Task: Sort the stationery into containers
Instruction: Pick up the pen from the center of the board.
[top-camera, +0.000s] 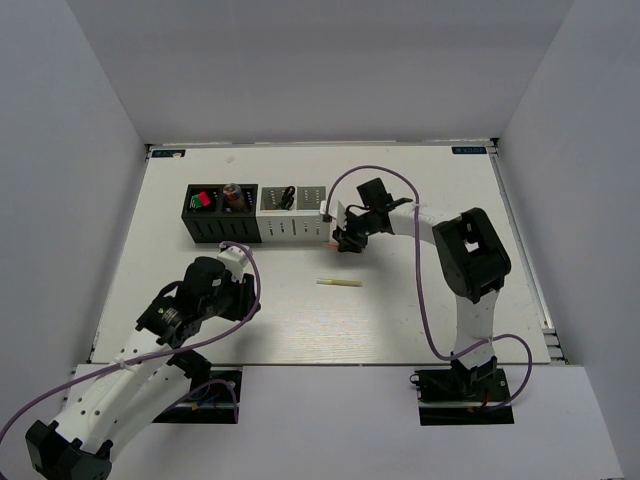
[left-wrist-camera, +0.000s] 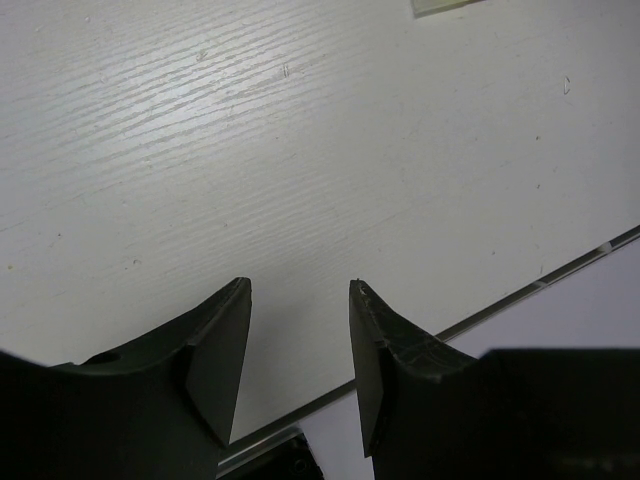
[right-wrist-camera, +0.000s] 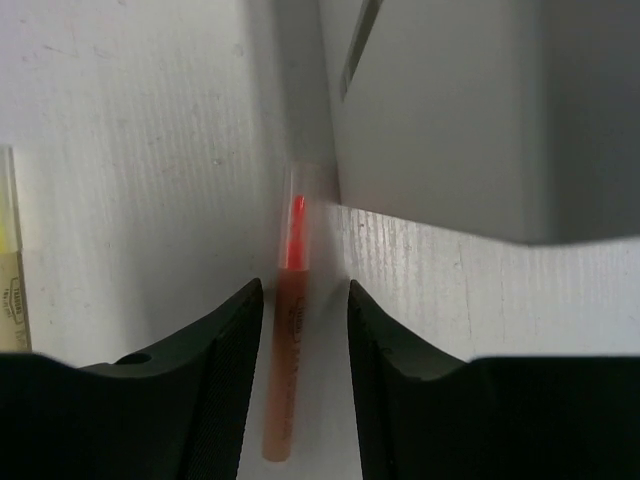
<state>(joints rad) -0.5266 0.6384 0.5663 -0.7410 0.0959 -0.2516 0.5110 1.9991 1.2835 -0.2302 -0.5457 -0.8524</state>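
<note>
Under both arms you have a white table (top-camera: 420, 320), boxed by plain white walls (top-camera: 300, 70) on three sides. Ahead of your right gripper (right-wrist-camera: 303, 290), off its right finger, stands the white end of the holders (top-camera: 255, 225). Your left gripper (left-wrist-camera: 300, 335) hangs over bare table, fingers moderately apart and holding nothing. The right fingers are parted too, straddling the pen (right-wrist-camera: 283, 380), which lies flat between them with no visible contact, its clear end close beside the holder wall. Another pen (right-wrist-camera: 8, 270) lies well off the left finger. Expect the pen to be light, stiff, slick and apt to roll, so pinch the barrel mid-length. The table looks smooth with a faint grain, so your fingertips must reach right down. Room is tight only on the holder side.
</note>
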